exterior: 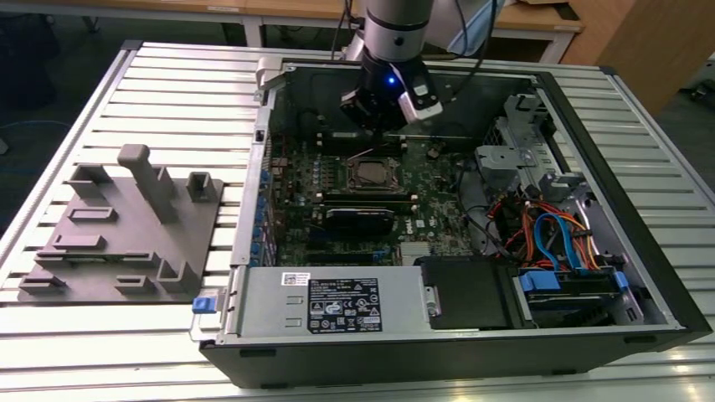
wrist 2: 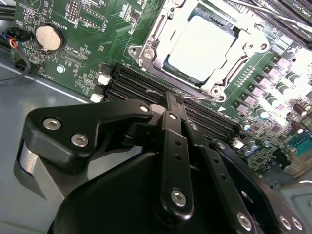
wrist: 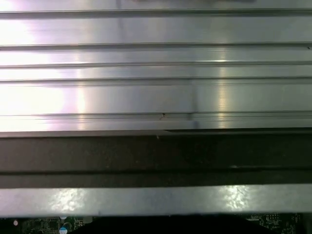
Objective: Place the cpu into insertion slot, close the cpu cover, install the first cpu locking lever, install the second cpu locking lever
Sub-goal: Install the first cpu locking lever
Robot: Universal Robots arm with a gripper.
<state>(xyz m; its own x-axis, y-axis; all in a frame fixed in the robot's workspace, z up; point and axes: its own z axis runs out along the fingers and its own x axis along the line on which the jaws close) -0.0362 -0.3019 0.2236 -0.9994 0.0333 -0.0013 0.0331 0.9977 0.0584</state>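
Gripper: your gripper [exterior: 386, 113] hangs over the far end of the board, upper middle of the exterior view; its fingers are together, and nothing shows in its grasp
Gripper body: its black linkage [wrist 2: 170, 161] takes the lower half of the second wrist view, tips in sight near the middle
Cpu: the cpu [wrist 2: 202, 46] sits inside the insertion slot [exterior: 372, 173], silvery top facing up, upper right of the second wrist view
Cover: the cpu cover [wrist 2: 158, 44] looks to lie down around the chip as a metal frame, window over the top
Levers: thin wire near the frame edges is hard to trace, so you can't say whether either one is latched
Risk: my call, if you press with the chip seated crooked, socket pins could bend; a lever missing its hook would leave the cover loose
Risk two: the memory slots [wrist 2: 146, 85] lie just beside the frame, so a low pass could clip them
Hidden: the first wrist view gives you ribbed table [wrist: 156, 73] and the case wall [wrist: 156, 153], no socket
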